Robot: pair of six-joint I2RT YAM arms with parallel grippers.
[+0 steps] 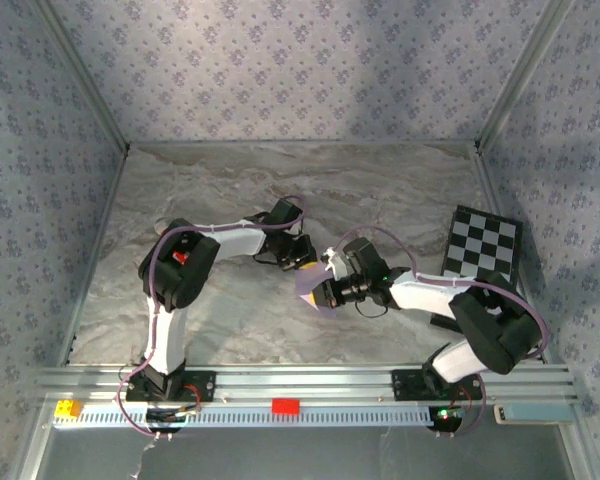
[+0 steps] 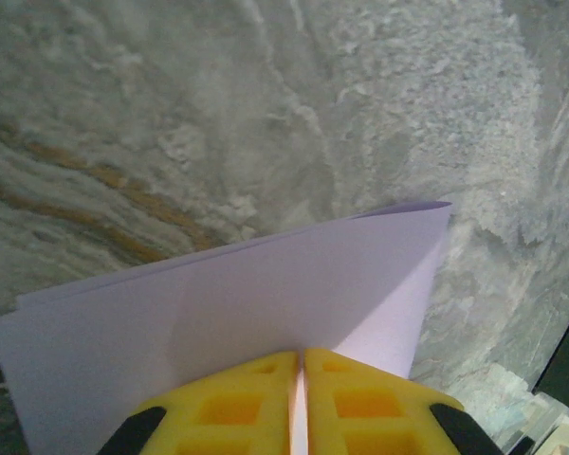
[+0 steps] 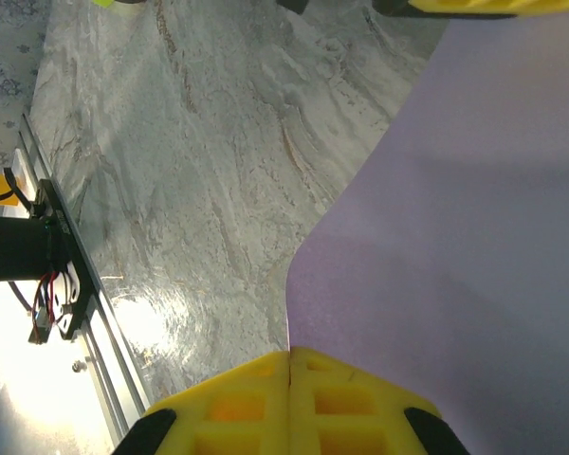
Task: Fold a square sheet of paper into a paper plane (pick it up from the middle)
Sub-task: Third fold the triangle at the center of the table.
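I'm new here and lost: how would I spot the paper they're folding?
Look to the middle of the grey marbled table. There the left tool and the right tool meet, the right one pinching a folded sheet of paper, the left one still closing on it. It is plain pale lilac and thin, unlike the black-and-white checkered board at the table's right.

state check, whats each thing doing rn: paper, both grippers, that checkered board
square sheet of paper: folded over into two layers, held up by the right gripper
left gripper: closing on the paper's edge
right gripper: shut on the paper's edge
checkered board: lying flat at the right, nothing gripping it
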